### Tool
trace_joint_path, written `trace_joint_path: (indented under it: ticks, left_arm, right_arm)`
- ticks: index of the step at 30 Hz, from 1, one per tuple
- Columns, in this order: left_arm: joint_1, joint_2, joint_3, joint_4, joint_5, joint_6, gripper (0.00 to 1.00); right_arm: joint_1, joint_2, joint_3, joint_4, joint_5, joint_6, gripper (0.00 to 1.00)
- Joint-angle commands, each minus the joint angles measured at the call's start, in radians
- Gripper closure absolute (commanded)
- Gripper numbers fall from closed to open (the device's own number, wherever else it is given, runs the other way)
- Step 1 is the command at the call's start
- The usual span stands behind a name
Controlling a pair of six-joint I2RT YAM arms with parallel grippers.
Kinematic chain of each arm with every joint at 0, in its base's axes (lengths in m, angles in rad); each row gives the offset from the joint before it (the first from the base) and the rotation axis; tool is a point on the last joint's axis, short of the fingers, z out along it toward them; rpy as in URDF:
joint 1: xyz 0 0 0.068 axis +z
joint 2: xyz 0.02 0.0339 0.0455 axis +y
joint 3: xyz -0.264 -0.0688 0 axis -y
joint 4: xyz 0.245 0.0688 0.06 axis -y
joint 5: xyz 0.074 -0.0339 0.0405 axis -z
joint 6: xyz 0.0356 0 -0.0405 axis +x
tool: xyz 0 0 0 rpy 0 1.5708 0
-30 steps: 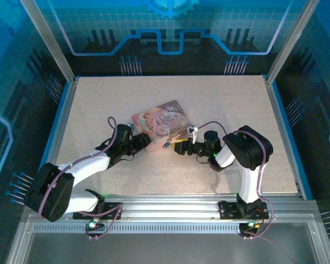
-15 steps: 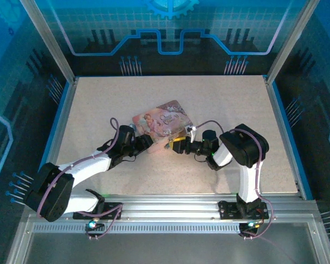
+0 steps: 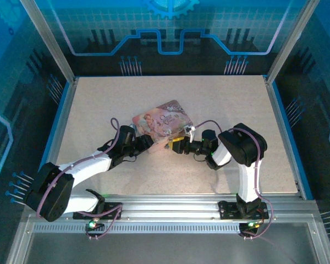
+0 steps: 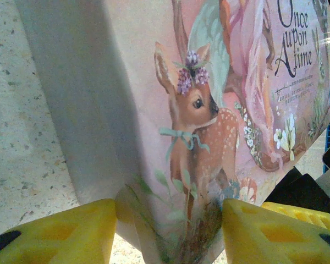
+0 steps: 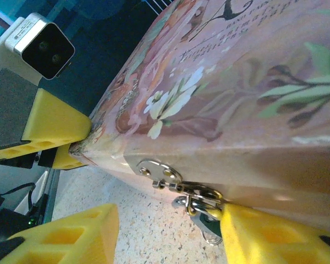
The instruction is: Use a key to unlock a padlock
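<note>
Overhead rear view, close wrist views, seemingly sharing tin (image 3: 162, 121)

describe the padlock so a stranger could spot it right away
Find the pink illustrated tin box in the centre. A riveted silver hasp plate sits on its side wall; the tiny silver-and-brass padlock hangs from it, just above a dangling metal ring.

Glossy printed tin box (image 5: 236, 82), shiny metal padlock (image 5: 202, 209), matt speckled tabletop (image 3: 99, 99)

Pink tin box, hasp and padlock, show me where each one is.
pink tin box (image 4: 195, 118), left wrist view, on the painted deer.
hasp (image 5: 159, 171), right wrist view, on its riveted plate.
padlock (image 5: 202, 212), right wrist view, on its small body.
</note>
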Motion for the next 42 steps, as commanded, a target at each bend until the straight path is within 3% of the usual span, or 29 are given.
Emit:
trace_joint_path:
  ticks: [1, 27, 42]
  left_arm:
    - [-0.021, 0.017, -0.01, -0.087, 0.007, -0.007, 0.47]
    - [-0.026, -0.007, -0.01, -0.108, -0.008, -0.006, 0.48]
    - [-0.025, -0.015, -0.017, -0.113, -0.014, -0.005, 0.48]
  right_arm:
    - [0.011, 0.013, 0.018, 0.048, -0.032, -0.016, 0.51]
    - [-0.004, 0.006, 0.006, -0.02, 0.014, -0.013, 0.87]
    - [-0.025, 0.021, -0.025, 0.061, 0.054, 0.08, 0.95]
